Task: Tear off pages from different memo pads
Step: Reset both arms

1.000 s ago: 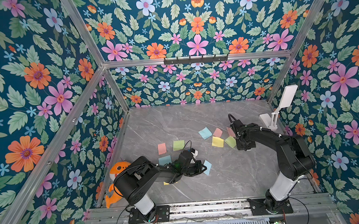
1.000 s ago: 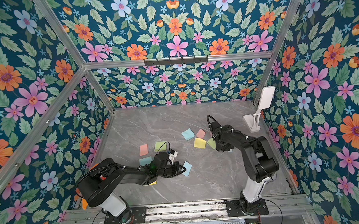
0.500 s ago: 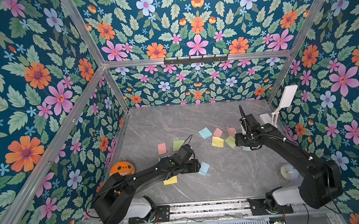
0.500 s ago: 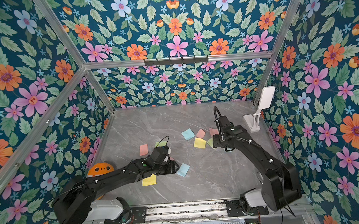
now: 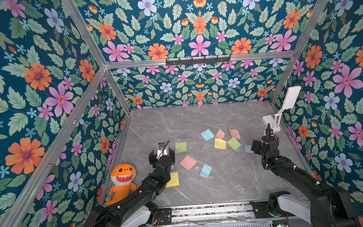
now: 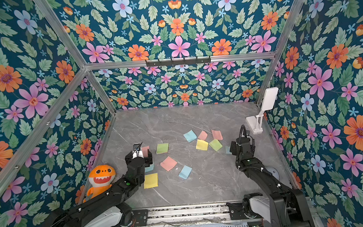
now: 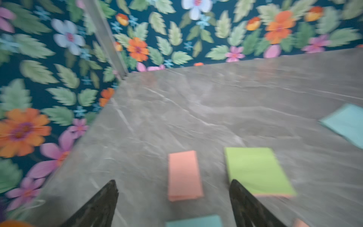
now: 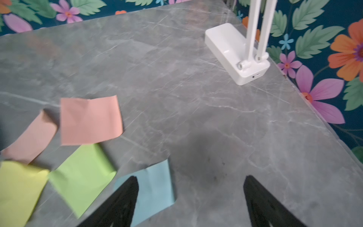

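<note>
Grey marbled surface (image 5: 198,121) carries everything; clock positions are read in the top views, with twelve at the far wall. Left claw (image 7: 173,183) stands at about nine o'clock, jaws spread wide and nothing gripped. Its wrist view, somewhat blurred, shows the pink pad (image 7: 184,175) lying flat on the surface in line with the gap between the jaws. The green pad (image 7: 255,171) lies just beside it, the two apart. Blue pad (image 6: 149,167) lies largely under the left arm, and yellow pad (image 5: 172,179) lies at eight o'clock, just beside the same arm. Two loose sheets — pink page (image 5: 188,162) and blue page (image 5: 205,171) — lie near centre toward six and seven o'clock, close together but not touching. Right claw (image 8: 191,177) stands at about three o'clock, likewise agape and empty. One of its fingers overlaps the pale blue page (image 8: 155,186) in the right wrist view; contact cannot be confirmed. Cluster of pages (image 5: 220,143) in blue, pink, yellow and green lies between centre and one o'clock, several edges curled. Orange shark plush (image 5: 122,178) sits against the wall at eight o'clock. White stand (image 5: 271,121) stands upright in the two o'clock corner.
</note>
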You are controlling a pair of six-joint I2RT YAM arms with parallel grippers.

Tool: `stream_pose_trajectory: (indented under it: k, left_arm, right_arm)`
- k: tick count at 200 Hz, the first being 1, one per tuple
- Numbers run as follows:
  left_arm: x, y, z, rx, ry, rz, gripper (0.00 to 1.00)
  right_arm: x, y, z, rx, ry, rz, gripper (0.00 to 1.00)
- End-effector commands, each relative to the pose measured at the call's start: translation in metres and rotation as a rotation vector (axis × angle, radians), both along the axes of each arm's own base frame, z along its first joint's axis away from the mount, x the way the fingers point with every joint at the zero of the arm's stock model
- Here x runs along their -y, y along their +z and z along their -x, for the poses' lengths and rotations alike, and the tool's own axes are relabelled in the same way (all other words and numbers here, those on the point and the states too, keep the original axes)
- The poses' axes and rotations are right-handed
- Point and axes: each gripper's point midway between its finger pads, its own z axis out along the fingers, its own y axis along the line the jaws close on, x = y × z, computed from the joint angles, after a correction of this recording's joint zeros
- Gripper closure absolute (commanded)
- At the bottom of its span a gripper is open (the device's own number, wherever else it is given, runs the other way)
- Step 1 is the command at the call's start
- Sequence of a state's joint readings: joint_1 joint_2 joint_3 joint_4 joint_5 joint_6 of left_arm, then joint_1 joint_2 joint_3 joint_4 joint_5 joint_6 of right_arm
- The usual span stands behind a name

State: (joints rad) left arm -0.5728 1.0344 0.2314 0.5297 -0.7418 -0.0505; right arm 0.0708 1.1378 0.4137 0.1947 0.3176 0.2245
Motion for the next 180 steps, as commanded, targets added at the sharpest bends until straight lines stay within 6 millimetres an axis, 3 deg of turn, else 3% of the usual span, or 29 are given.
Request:
stream_pose_trajectory:
  k: [1,13,22,43,70,76,101,107,120,123,131,143,155,167,180]
  left_arm:
    - [-0.032,0.012,-0.008,0.08,0.119,-0.055,0.09]
    - [-0.043,0.0,-0.01,0.099,0.106,-0.011,0.09]
    - [-0.048,0.004,-0.014,0.149,0.088,0.007,0.08]
    - [-0.043,0.008,-0.037,0.184,-0.051,0.036,0.07]
    - [-0.033,-0.003,-0.067,0.157,-0.132,0.024,0.05]
    - [-0.036,-0.003,-0.072,0.159,-0.116,0.024,0.01]
    - [-0.066,-0.023,-0.077,0.13,-0.044,0.141,0.0]
    - [-0.073,-0.018,-0.082,0.176,-0.023,0.14,0.0]
    - [-0.079,-0.029,-0.083,0.093,0.005,0.182,0.0]
    - [-0.079,-0.028,-0.083,0.11,0.004,0.181,0.0]
    - [-0.081,-0.022,-0.081,0.155,0.004,0.18,0.0]
    - [-0.082,-0.026,-0.08,0.122,0.017,0.186,0.0]
    - [-0.082,-0.025,-0.081,0.129,0.015,0.172,0.0]
    - [-0.081,-0.025,-0.082,0.127,0.011,0.173,0.0]
    - [-0.079,-0.025,-0.083,0.125,0.001,0.172,0.0]
  right_arm:
    - [0.011,0.018,-0.022,0.166,-0.022,0.02,0.15]
    - [0.017,0.016,-0.03,0.164,-0.038,0.044,0.14]
    - [0.016,0.017,-0.038,0.159,-0.019,0.063,0.12]
    - [0.016,0.013,-0.048,0.219,-0.002,0.077,0.01]
    - [0.016,0.013,-0.049,0.234,0.012,0.072,0.01]
    - [0.014,0.011,-0.049,0.225,0.019,0.067,0.01]
    - [0.011,0.011,-0.049,0.228,0.04,0.057,0.01]
    - [0.01,0.01,-0.049,0.229,0.044,0.056,0.01]
    - [0.003,0.006,-0.046,0.241,0.092,0.039,0.01]
    - [0.002,-0.001,-0.043,0.238,0.1,0.029,0.01]
    - [0.008,0.012,-0.045,0.354,0.085,0.061,0.01]
    - [0.009,-0.001,-0.039,0.247,0.06,0.011,0.01]
    - [0.011,0.011,-0.043,0.346,0.067,0.052,0.01]
    - [0.01,0.0,-0.038,0.266,0.061,0.013,0.01]
    - [0.011,0.01,-0.042,0.337,0.066,0.047,0.01]
